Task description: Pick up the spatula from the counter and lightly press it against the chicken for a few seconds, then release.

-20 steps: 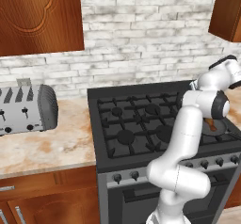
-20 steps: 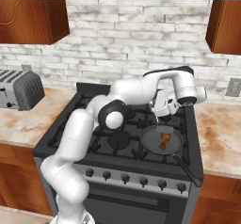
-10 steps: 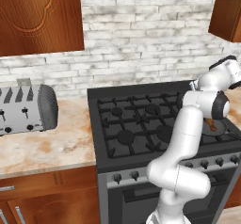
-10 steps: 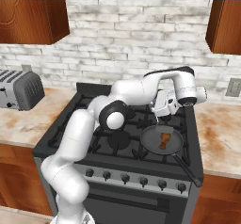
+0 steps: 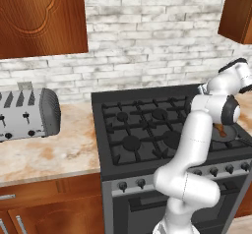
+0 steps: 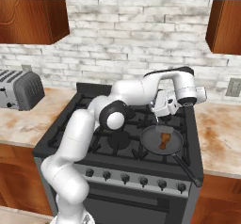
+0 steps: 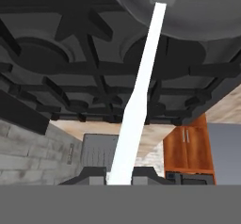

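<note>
Hand view gives me the spatula (image 7: 141, 86) close up: a flat white handle, narrow and straight, running from the gripper (image 7: 120, 175) at 6 o'clock up to the round grey pan (image 7: 202, 20) at 12. The jaws are nearly together, clamped on the handle's end. Black grates of the stove (image 7: 70, 53) lie beneath, star-shaped over round burners.

Right base view adds the chicken (image 6: 164, 140), a brown lump mid-pan. There the spatula is a thin pale line slanting from the gripper to the pan's 11 o'clock rim. I can't tell whether the blade touches the chicken.

Left base view has my arm (image 5: 197, 134) across the pan, and a ribbed silver toaster (image 5: 27, 114) at 9 o'clock on the speckled counter (image 5: 54, 154).
</note>
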Controlling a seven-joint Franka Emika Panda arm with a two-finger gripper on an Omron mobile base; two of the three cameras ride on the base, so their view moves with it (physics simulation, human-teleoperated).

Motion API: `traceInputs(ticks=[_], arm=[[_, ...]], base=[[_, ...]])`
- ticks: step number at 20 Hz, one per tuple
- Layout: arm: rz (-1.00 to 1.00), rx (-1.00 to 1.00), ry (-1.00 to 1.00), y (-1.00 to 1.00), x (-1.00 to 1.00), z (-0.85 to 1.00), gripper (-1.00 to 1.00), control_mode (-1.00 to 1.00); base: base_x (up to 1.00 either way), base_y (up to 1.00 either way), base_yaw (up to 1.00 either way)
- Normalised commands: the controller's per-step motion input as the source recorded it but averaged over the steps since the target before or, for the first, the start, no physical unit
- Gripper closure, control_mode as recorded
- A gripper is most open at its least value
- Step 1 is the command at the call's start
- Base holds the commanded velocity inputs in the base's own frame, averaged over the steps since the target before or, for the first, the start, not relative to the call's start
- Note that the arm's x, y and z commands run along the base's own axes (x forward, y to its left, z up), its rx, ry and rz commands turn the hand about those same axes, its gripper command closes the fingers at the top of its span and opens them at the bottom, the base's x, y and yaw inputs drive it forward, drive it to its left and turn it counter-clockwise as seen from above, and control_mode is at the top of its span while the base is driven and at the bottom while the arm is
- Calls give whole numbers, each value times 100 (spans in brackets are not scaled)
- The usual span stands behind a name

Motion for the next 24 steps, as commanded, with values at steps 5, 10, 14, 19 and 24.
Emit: traceInputs(ticks=[5, 10, 14, 19, 24], arm=[[0, 0, 0, -4, 0, -9, 100, -100], [0, 0, -3, -1, 0, -2, 100, -100], [1, 0, -9, 0, -3, 0, 100, -100], [4, 0, -18, 0, -23, 15, 100, -100], [5, 0, -22, 11, -39, 37, 100, -100]], base=[[0, 0, 0], [0, 0, 0], [0, 0, 0], [0, 0, 0], [0, 0, 0]])
